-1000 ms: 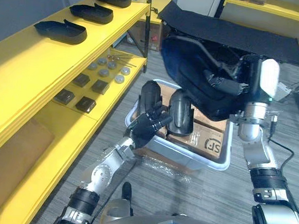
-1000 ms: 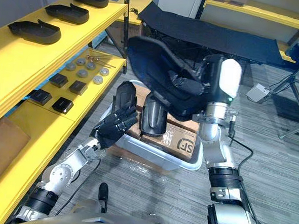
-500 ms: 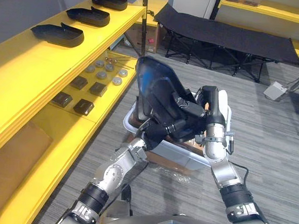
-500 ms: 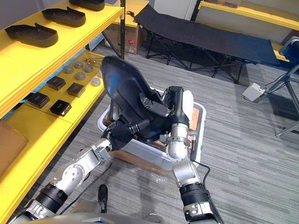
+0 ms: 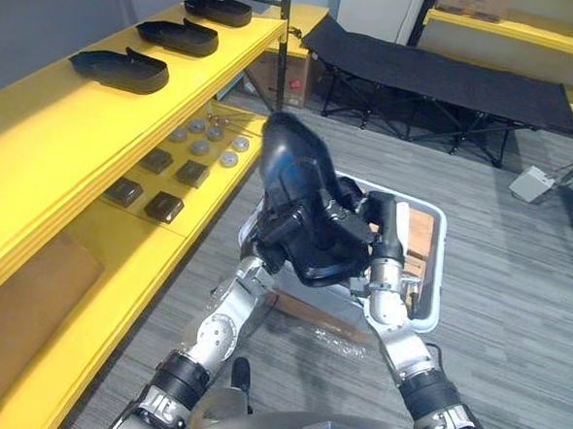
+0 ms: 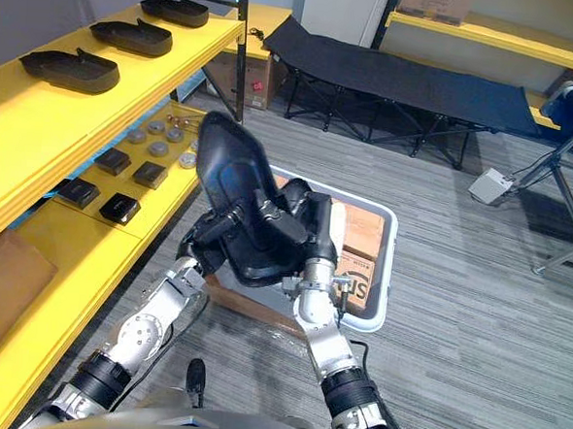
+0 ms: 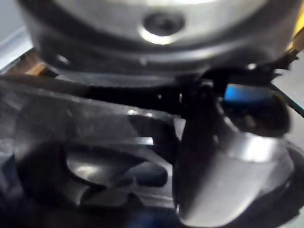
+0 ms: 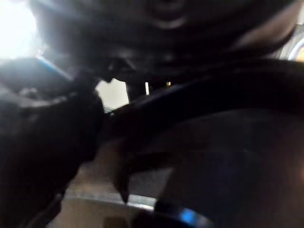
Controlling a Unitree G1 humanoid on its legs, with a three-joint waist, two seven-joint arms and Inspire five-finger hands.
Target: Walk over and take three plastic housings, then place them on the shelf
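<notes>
Eye views show the black plastic housing (image 5: 291, 166) held up over the white bin (image 5: 433, 272), beside the yellow shelf (image 5: 68, 133), with the right hand (image 6: 296, 215) clasped across it. Wrist views, from very close, add its ribbed dark inside, blurred. The left hand (image 5: 268, 241) sits under its lower edge, and I cannot tell whether it grips.

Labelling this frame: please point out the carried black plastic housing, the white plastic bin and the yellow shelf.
black plastic housing (image 6: 224, 157), right eye view, upper shell.
white plastic bin (image 6: 392, 268), right eye view, right rim.
yellow shelf (image 5: 68, 128), left eye view, top board.
</notes>
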